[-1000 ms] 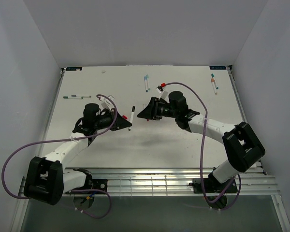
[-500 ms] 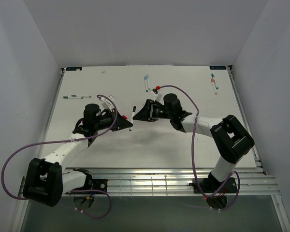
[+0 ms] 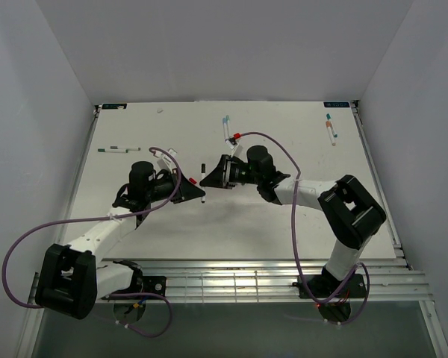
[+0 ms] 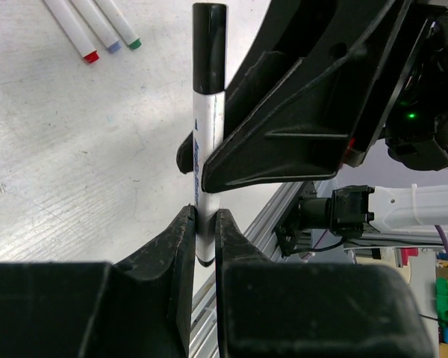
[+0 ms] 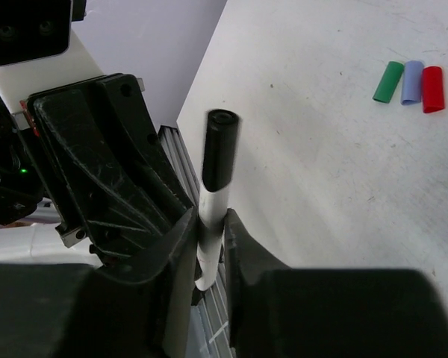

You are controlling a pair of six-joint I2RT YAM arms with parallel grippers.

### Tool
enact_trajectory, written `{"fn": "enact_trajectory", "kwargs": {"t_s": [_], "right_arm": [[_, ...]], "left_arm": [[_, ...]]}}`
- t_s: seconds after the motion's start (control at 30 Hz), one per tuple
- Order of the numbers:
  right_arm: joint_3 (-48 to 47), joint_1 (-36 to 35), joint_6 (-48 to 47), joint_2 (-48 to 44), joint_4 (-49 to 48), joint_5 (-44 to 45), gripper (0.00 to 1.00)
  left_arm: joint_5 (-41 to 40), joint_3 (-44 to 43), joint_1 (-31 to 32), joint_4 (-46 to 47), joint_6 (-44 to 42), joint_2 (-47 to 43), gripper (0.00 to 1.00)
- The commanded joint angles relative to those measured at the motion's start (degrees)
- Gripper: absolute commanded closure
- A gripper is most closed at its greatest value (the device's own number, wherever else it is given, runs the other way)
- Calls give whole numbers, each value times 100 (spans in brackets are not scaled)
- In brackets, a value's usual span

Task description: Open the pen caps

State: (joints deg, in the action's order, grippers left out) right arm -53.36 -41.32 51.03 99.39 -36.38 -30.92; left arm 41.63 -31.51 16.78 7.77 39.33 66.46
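Meeting over the middle of a white bench (image 3: 284, 216), the left arm (image 3: 97, 231) and right arm (image 3: 313, 194) share one thin white pen (image 4: 206, 160) with its black cap (image 4: 209, 46) seated on the end. The left jaws are clamped tight on the lower barrel, as the left wrist view shows; the right jaws press against both sides of the barrel just below the cap, as the right wrist view shows; from overhead the pen lies between the two black wedge-shaped heads, cap end toward the far wall.

The bench top is matt white, marked with faint grey scuffs and scratches; plain pale walls (image 3: 209, 45) box it in on the left, right and far sides; a ribbed metal rail (image 3: 246, 272) runs along the near edge, where both arm bases stand; purple cables (image 3: 15, 261) loop from each arm.

Three loose caps (image 5: 412, 82), green, pale blue and red, lie side by side on the bench, close enough that touching cannot be ruled out; three uncapped pens (image 4: 97, 22) lie parallel on the surface in the left wrist view, their red, blue and green tips bare; two capped pens (image 3: 330, 128) lie near the far right corner; a further pen (image 3: 119, 149) lies toward the left edge, well apart from the arms, its details too small to tell.
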Motion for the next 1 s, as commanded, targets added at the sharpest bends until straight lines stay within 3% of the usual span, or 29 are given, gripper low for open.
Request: {"fn": "enact_trajectory", "kwargs": {"t_s": [0.0, 0.03, 0.1, 0.13, 0.23, 0.33, 0.43, 0.73, 0.8, 0.97], "right_arm": [[-280, -130, 48, 194, -308, -55, 83], [-289, -148, 39, 212, -334, -81, 91], [-324, -174, -13, 212, -308, -81, 92], [-332, -175, -75, 195, -178, -81, 92], [-447, -175, -470, 28, 444, 6, 92], [-473, -175, -883, -139, 877, 42, 92], [-482, -183, -1138, -210, 1291, -124, 92], [-210, -394, -1376, -421, 1344, -801, 92], [-166, -429, -1385, -386, 1239, -968, 92], [-201, -552, -1411, -351, 1133, -1056, 92]], "left_arm": [[188, 74, 45, 278, 83, -291, 100], [188, 109, 54, 286, 83, -309, 100], [197, 110, 45, 269, -21, -335, 100], [84, 5, 45, -97, -274, -344, 86], [-715, -380, 36, -1088, -496, -370, 61], [-1235, -602, 36, -1462, -506, -475, 50], [-1455, -585, 36, -1332, -269, -634, 47], [-1026, -708, 36, -989, -382, -353, 59], [-823, -673, 36, -848, -374, -353, 67], [-814, -664, 36, -847, -409, -388, 67]]}}
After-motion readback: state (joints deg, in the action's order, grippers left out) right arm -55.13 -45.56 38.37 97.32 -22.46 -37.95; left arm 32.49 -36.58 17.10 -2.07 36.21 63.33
